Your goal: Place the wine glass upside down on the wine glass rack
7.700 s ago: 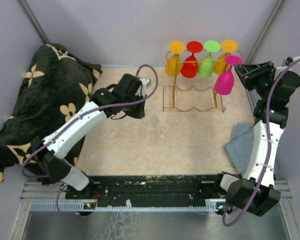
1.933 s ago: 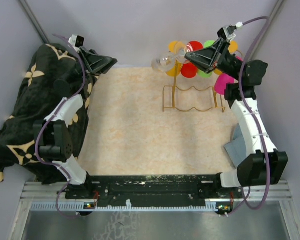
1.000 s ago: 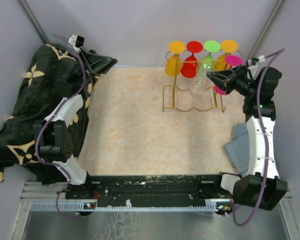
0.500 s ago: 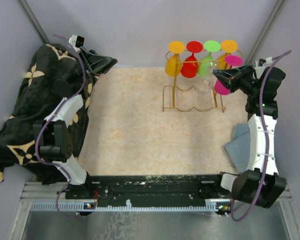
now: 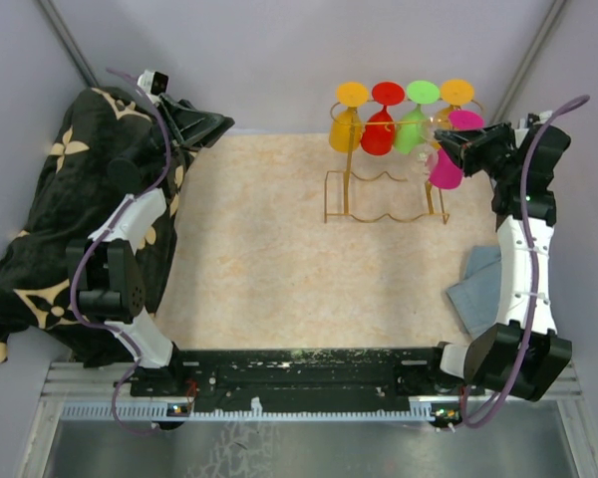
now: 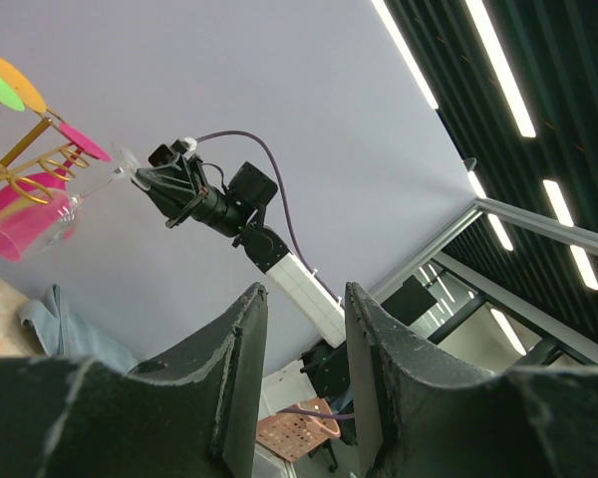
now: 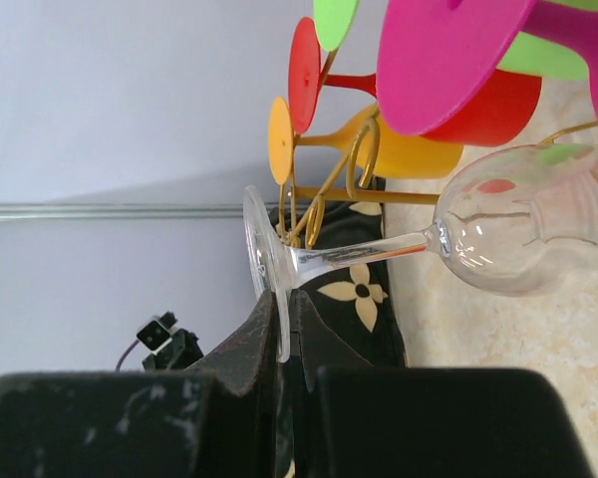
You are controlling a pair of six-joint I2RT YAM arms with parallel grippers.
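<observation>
Clear wine glass (image 7: 523, 219) sliding rightward along rack (image 5: 385, 219), now nearing pink glass (image 5: 446, 167). Right gripper (image 7: 284, 324) pinching its foot, fingers clamped tight; hanging still pending. Left gripper (image 6: 299, 329) idling half-open, empty.

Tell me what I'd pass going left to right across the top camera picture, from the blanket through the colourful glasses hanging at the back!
Black flowery blanket → orange glass → red glass → green glass → second orange glass
</observation>
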